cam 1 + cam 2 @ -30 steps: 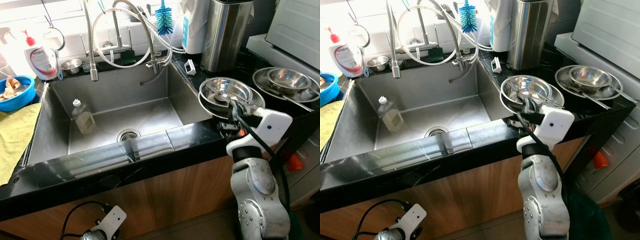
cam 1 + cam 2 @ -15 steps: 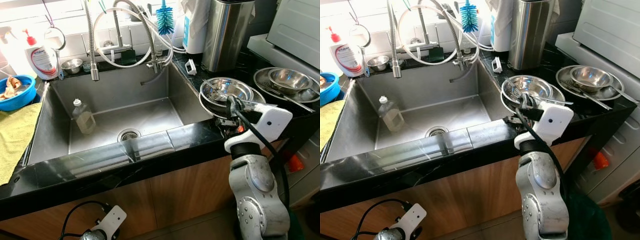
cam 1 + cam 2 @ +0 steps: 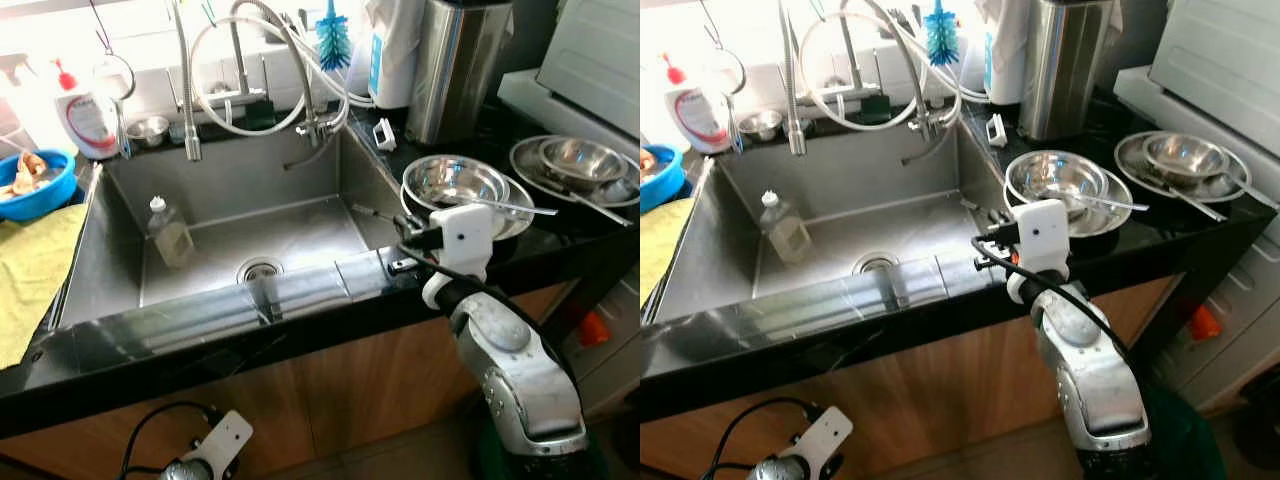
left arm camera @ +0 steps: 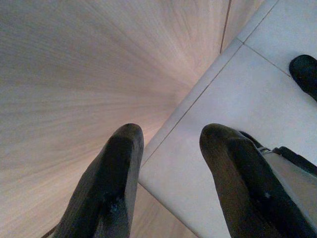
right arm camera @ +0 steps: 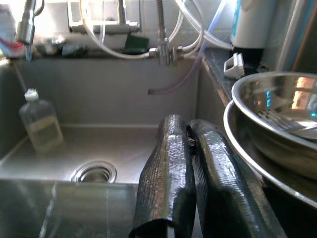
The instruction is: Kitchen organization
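My right gripper (image 3: 403, 243) hangs over the front right corner of the steel sink (image 3: 120, 290), fingers (image 5: 171, 148) pressed shut side by side. A thin metal piece (image 3: 368, 211) shows just beyond it over the basin; the fingers hold it. To its right, stacked steel bowls (image 3: 452, 180) sit on a plate with a utensil (image 3: 525, 209) lying across them. A second plate with a bowl (image 3: 575, 160) is further right. My left gripper (image 4: 171, 136) hangs low by the wooden cabinet front, fingers apart and nothing between them.
A clear bottle (image 3: 168, 232) stands in the sink near the drain (image 3: 259, 269). Faucet hoses (image 3: 245, 70), a blue brush (image 3: 332, 40) and a steel canister (image 3: 462, 60) line the back. A soap bottle (image 3: 88, 118), blue bowl (image 3: 35, 190) and yellow cloth (image 3: 30, 270) are left.
My right gripper has swung left, from the front of the stacked bowls to the sink's front right corner. The bowls and the left arm have stayed put.
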Controlling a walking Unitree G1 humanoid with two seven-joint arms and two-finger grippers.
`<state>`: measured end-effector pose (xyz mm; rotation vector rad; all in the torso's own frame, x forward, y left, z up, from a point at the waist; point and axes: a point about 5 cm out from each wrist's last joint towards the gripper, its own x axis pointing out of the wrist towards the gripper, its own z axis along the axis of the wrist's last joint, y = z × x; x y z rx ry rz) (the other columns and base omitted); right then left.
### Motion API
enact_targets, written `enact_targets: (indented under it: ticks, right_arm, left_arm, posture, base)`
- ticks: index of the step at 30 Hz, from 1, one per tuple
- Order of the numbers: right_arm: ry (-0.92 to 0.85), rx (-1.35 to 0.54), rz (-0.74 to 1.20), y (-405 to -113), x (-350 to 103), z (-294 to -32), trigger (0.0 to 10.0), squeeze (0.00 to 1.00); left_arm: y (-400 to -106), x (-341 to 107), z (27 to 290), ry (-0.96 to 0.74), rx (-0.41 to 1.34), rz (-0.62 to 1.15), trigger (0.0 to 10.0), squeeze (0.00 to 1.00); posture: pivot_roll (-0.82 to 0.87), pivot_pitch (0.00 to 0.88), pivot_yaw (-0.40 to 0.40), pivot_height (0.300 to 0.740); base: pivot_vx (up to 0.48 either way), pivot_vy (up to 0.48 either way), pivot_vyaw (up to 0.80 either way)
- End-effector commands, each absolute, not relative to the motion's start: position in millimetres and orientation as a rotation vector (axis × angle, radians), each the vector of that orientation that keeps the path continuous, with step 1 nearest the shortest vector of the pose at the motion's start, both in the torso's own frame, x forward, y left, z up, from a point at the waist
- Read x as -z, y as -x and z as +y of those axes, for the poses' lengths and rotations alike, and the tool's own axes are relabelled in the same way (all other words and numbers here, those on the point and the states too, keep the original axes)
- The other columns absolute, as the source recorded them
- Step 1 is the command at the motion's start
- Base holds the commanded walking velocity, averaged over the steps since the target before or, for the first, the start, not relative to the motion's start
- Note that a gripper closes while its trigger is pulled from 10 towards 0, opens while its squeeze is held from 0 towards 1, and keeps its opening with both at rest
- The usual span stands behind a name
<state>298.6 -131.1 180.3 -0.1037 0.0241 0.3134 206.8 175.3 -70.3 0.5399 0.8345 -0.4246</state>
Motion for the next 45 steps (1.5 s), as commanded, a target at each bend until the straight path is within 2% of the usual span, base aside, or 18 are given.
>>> enact_targets:
  ticks: [1,11,24,25,26,27,28,32,34,36,40,41,42,43,45]
  right_arm:
    - [0.120,-0.349,0.017,-306,-184,-129,10.0,0.00]
    - [0.138,-0.367,0.018,-333,-187,-140,10.0,0.00]
    - [0.112,-0.397,-0.009,-340,-187,-138,10.0,0.00]
    - [0.108,-0.402,-0.010,-340,-186,-137,10.0,0.38]
    - [0.108,-0.403,-0.011,-340,-186,-136,10.0,0.38]
    - [0.106,-0.404,-0.010,-340,-185,-136,10.0,0.58]
    - [0.105,-0.408,-0.011,-340,-185,-134,10.0,0.68]
    - [0.105,-0.415,-0.009,-340,-184,-132,10.0,0.68]
    - [0.105,-0.407,-0.009,-340,-184,-131,10.0,0.65]
    - [0.102,-0.403,-0.016,-339,-185,-130,10.0,0.59]
    - [0.100,-0.398,-0.025,-338,-186,-129,10.0,0.61]
    - [0.107,-0.388,-0.030,-337,-186,-129,10.0,0.41]
    - [0.109,-0.384,-0.033,-337,-186,-130,10.0,0.41]
    - [0.110,-0.372,-0.040,-337,-187,-130,10.0,0.00]
    - [0.104,-0.344,-0.054,-334,-189,-132,10.0,0.00]
  left_arm:
    - [-203,72,180,-0.536,0.404,0.858,10.0,0.00]
    - [-203,73,180,-0.534,0.400,0.860,10.0,0.00]
    - [-202,73,181,-0.535,0.399,0.861,10.0,0.00]
    - [-201,73,181,-0.534,0.398,0.863,10.0,0.00]
    - [-201,73,181,-0.534,0.398,0.864,10.0,0.00]
    - [-201,73,182,-0.534,0.397,0.865,10.0,0.00]
    - [-200,74,182,-0.533,0.396,0.867,10.0,0.00]
    - [-199,74,184,-0.534,0.391,0.870,10.0,0.00]
    - [-199,74,185,-0.535,0.390,0.871,10.0,0.00]
    - [-198,74,185,-0.538,0.393,0.873,10.0,0.00]
    - [-198,75,185,-0.541,0.398,0.872,10.0,0.00]
    - [-198,75,184,-0.543,0.401,0.871,10.0,0.00]
    - [-198,75,184,-0.544,0.403,0.871,10.0,0.00]
    - [-198,75,184,-0.545,0.404,0.870,10.0,0.00]
    - [-197,75,184,-0.546,0.406,0.871,10.0,0.00]
  posture:
    - [-0.14,0.000,0.069,0.740]
    - [-0.14,0.000,0.068,0.740]
    - [-0.13,0.000,0.062,0.740]
    - [-0.13,0.000,0.062,0.740]
    - [-0.13,0.000,0.062,0.740]
    - [-0.13,0.000,0.062,0.740]
    - [-0.12,0.000,0.060,0.740]
    - [-0.12,0.000,0.059,0.740]
    - [-0.12,0.000,0.060,0.740]
    - [-0.12,0.000,0.063,0.740]
    - [-0.13,0.000,0.067,0.740]
    - [-0.13,0.000,0.068,0.740]
    - [-0.13,0.000,0.068,0.740]
    - [-0.13,0.000,0.070,0.740]
    - [-0.13,0.000,0.071,0.740]
  base:
    - [0.000,0.000,0.00]
    - [0.000,0.000,0.00]
    - [0.000,0.000,0.00]
    - [0.000,0.000,0.00]
    - [0.000,0.000,0.00]
    - [0.000,0.000,0.00]
    - [0.000,0.000,0.00]
    - [0.000,0.000,0.00]
    - [0.000,0.000,0.00]
    - [0.000,0.000,0.00]
    - [0.000,0.000,0.00]
    - [0.000,0.000,0.00]
    - [0.000,0.000,0.00]
    - [0.000,0.000,0.00]
    - [0.000,0.000,0.00]
